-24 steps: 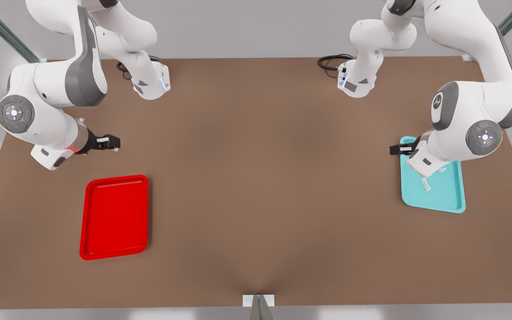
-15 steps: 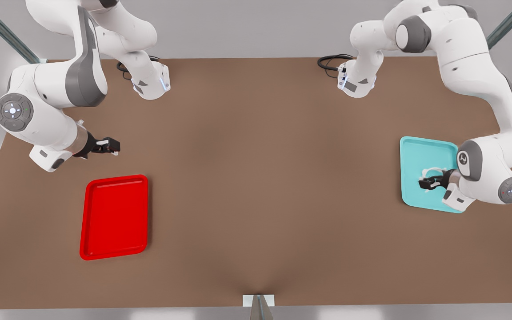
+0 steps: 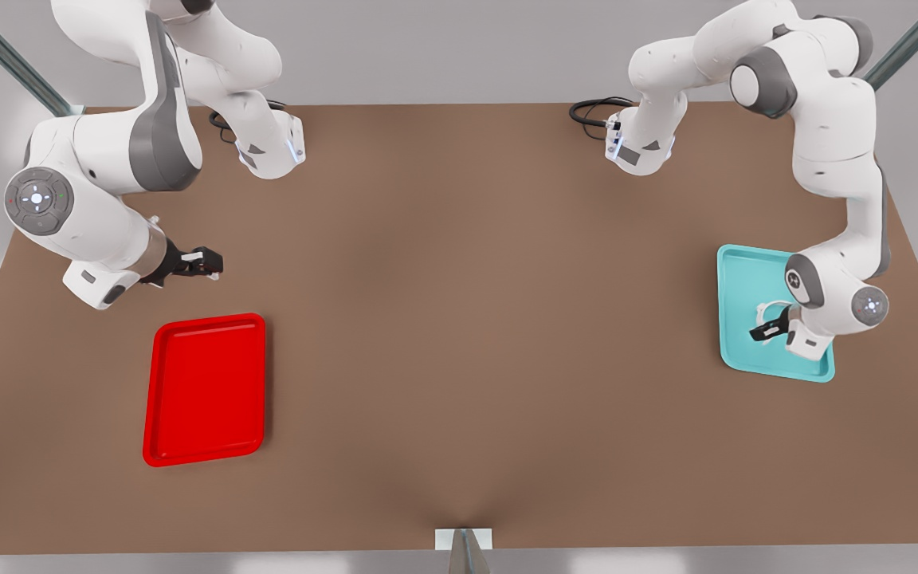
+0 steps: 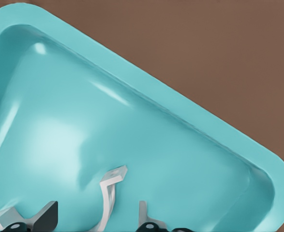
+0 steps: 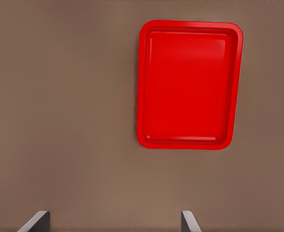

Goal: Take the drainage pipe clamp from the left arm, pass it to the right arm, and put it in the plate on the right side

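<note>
Two fingers of my left gripper [image 3: 763,331] spread, straddling drainage pipe clamp [image 4: 109,195] in teal tray [image 3: 742,275]. Risk: thin band slips sideways on closing. My right gripper [image 3: 208,263] waits open near red plate [image 3: 205,389].

We see a matt brown tabletop [image 3: 459,319] with no sheen. The teal tray [image 4: 146,145] looks like glossy smooth plastic with soft highlights, as does the red plate [image 5: 187,82]. The drainage pipe clamp [image 4: 110,193] appears smooth white plastic.
</note>
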You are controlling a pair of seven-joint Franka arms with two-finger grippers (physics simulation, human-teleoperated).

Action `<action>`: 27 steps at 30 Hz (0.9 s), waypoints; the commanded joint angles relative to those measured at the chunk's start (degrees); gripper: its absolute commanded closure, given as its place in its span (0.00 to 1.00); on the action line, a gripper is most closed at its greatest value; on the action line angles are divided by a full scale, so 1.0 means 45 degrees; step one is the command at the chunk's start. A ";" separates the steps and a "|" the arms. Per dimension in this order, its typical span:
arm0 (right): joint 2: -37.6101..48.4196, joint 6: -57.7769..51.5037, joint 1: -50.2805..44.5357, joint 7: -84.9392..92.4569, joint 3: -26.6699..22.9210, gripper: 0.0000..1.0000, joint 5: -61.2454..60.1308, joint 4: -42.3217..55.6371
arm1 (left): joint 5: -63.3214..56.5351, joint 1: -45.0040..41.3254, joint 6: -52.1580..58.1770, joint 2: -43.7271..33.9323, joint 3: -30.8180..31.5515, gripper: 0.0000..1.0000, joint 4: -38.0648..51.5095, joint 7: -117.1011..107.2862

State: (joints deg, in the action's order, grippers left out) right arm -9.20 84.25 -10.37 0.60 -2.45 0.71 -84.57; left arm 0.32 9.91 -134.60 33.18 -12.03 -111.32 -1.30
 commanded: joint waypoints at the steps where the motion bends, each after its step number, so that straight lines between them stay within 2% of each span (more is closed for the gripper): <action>1: 0.0013 0.0008 0.0000 -0.0075 -0.0003 0.00 -0.0001 0.0004 | 0.0143 0.0083 -0.0869 -0.0049 -0.0002 0.14 -0.0086 0.0835; 8: -0.0006 -0.0011 0.0000 -0.0075 -0.0003 0.00 -0.0020 0.0024 | 0.1316 0.0181 -0.0518 0.0009 -0.0002 0.17 -0.0106 0.0933; 10: -0.0026 -0.0011 0.0000 -0.0075 -0.0003 0.00 -0.0020 0.0024 | 0.1316 0.0181 -0.0362 0.0009 -0.0002 0.35 -0.0086 0.0952; 13: -0.0026 -0.0031 0.0000 -0.0075 -0.0003 0.00 -0.0020 0.0004 | 0.1276 0.0181 -0.0342 0.0029 -0.0002 0.43 -0.0086 0.1480; 16: -0.0026 -0.0050 0.0000 -0.0075 -0.0003 0.00 -0.0020 0.0004 | 0.1257 0.0122 -0.0323 0.0029 -0.0002 0.44 -0.0086 0.1499; 17: -0.0026 -0.0050 0.0000 -0.0075 -0.0003 0.00 -0.0021 0.0004 | 0.1257 0.0122 -0.0187 0.0029 -0.0002 0.49 -0.0086 0.1499; 19: -0.0026 -0.0050 0.0000 -0.0075 -0.0003 0.00 -0.0040 0.0004 | 0.1257 0.0103 0.0166 0.0029 -0.0021 0.52 -0.0067 0.1460; 21: -0.0026 -0.0050 0.0000 -0.0094 -0.0003 0.00 -0.0040 0.0005 | 0.1257 0.0122 0.0166 0.0029 -0.0021 0.60 -0.0028 0.1460; 27: -0.0045 -0.0050 0.0000 -0.0094 -0.0003 0.00 -0.0040 0.0004 | 0.1218 0.0103 0.0049 0.0146 -0.0021 0.60 0.0012 0.1402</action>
State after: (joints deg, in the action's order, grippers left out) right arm -9.46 84.05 -10.37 0.30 -2.45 0.56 -84.58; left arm 5.92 10.37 -134.49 33.83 -12.10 -111.31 3.53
